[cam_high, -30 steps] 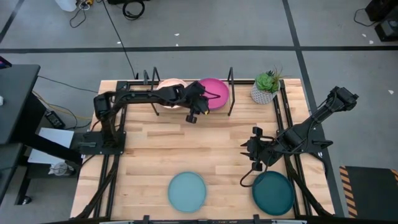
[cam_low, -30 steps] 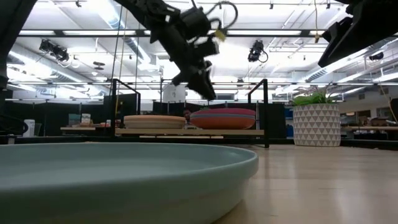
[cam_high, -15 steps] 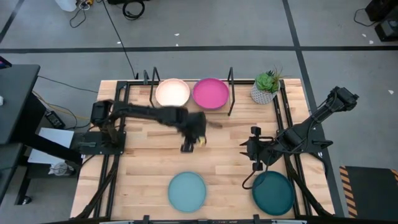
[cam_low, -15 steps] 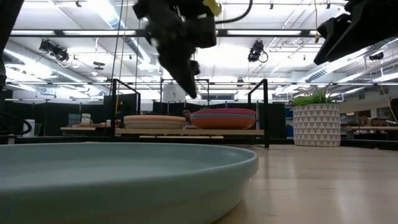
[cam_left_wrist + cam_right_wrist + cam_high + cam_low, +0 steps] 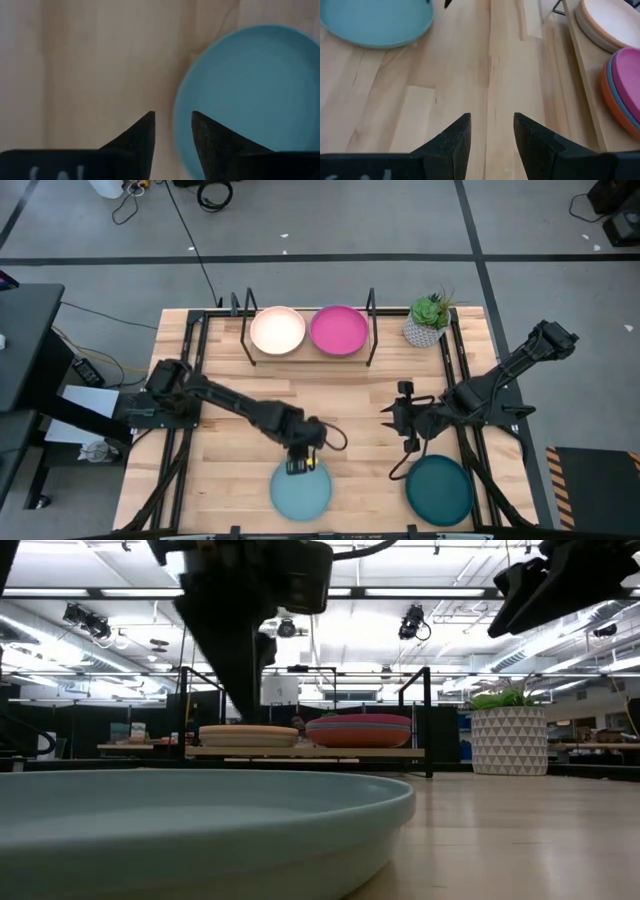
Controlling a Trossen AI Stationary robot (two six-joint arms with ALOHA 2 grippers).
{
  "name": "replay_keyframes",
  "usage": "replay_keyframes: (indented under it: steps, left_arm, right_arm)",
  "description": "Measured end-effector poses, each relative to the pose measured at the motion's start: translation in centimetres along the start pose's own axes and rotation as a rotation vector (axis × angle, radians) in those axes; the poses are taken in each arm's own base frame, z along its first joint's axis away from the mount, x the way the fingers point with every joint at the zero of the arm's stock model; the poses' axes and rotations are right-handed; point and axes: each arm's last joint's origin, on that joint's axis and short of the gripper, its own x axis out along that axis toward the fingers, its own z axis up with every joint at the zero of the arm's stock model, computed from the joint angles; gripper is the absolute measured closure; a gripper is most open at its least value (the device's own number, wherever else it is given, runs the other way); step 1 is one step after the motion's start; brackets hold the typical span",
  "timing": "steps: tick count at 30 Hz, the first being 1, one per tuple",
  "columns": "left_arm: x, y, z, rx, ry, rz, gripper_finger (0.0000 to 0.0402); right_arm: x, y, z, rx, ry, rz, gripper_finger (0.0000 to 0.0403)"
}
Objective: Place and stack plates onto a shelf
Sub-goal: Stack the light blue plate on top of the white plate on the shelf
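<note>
High view: left gripper (image 5: 297, 467), fingers apart, above light blue plate's (image 5: 301, 488) rim on tabletop (image 5: 230, 405). Right gripper (image 5: 392, 420), fingers apart, beside dark teal plate (image 5: 439, 488). Shelf (image 5: 306, 351) carries two stacks. Risk: shallow rim slipping from a thin pinch.

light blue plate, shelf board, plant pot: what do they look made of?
Light blue plate: looks like matte ceramic or melamine; flat colour, no glare, thick rounded rim in the low view.
Shelf board: light wood, pale with grain; thin black uprights look like metal.
Plant pot: white with a triangle pattern, possibly ceramic; can't tell for sure.
</note>
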Motion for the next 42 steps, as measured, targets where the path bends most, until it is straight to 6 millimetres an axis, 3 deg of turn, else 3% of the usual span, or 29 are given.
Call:
replay_keyframes:
  steps: [6,11,15,21,26,29,33,42]
  left_arm:
    - [3.0,-1.5,-1.5,-0.027,0.107,0.041,0.0224]
    - [4.7,-2.0,-2.3,-0.054,0.149,0.122,0.0231]
    - [5.1,-2.3,-2.6,-0.051,0.156,0.133,0.0273]
    - [4.8,-2.2,-2.5,-0.052,0.154,0.138,0.0381]
    - [3.8,-1.2,-2.5,0.003,0.175,0.174,0.0384]
    - [2.3,0.5,-1.8,0.048,0.178,0.181,0.0385]
    - [-0.3,4.3,-0.7,0.075,0.171,0.199,0.0386]
    - [-5.9,15.0,1.4,0.073,0.076,0.171,0.0387]
  right_arm:
    - [0.3,-0.3,0.4,-0.038,-0.018,0.022,0.0248]
    - [0.5,-0.8,0.6,-0.049,-0.027,0.017,0.0248]
    - [0.7,-1.1,0.8,-0.051,-0.043,0.011,0.0248]
    - [1.0,-1.6,1.1,-0.045,-0.049,0.038,0.0248]
    - [1.4,-2.0,1.1,-0.011,-0.073,0.067,0.0248]
    - [2.1,-2.0,0.5,0.002,-0.083,0.098,0.0248]
    - [2.6,-2.1,-0.3,0.054,-0.066,0.113,0.0248]
    - [3.8,-1.7,-2.9,0.152,-0.018,0.120,0.0248]
